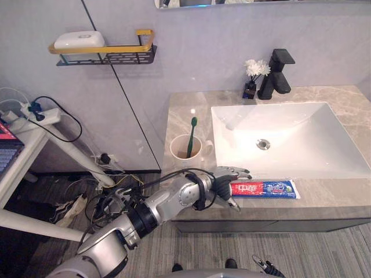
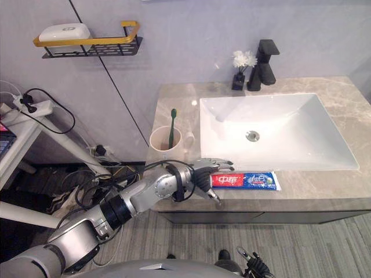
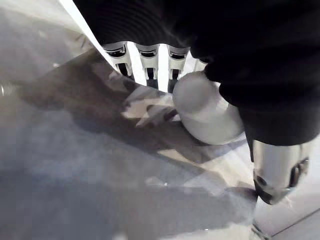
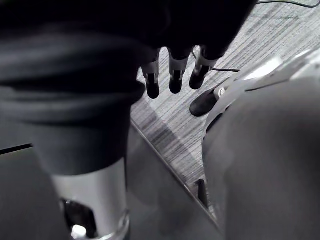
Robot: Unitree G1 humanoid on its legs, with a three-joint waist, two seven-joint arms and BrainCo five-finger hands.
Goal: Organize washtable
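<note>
A red and blue toothpaste tube (image 1: 266, 189) lies flat along the counter's front edge, in front of the sink (image 1: 301, 124). My left hand (image 1: 223, 185) is at the tube's left end, open, with its straight fingers (image 1: 235, 172) behind the tube and its thumb (image 1: 233, 202) in front. In the left wrist view the tube's white cap (image 3: 205, 107) sits between the fingers (image 3: 145, 57) and the thumb (image 3: 275, 170). A cream cup (image 1: 186, 149) holding a green toothbrush (image 1: 191, 136) stands just behind the hand. My right hand (image 4: 175, 75) hangs relaxed above the floor.
A black faucet (image 1: 277, 72) and a small dark vase of white flowers (image 1: 253, 75) stand behind the sink. A wall shelf (image 1: 107, 53) at upper left carries a white soap dish (image 1: 79, 40). A side table with a power strip (image 1: 35, 113) stands at left.
</note>
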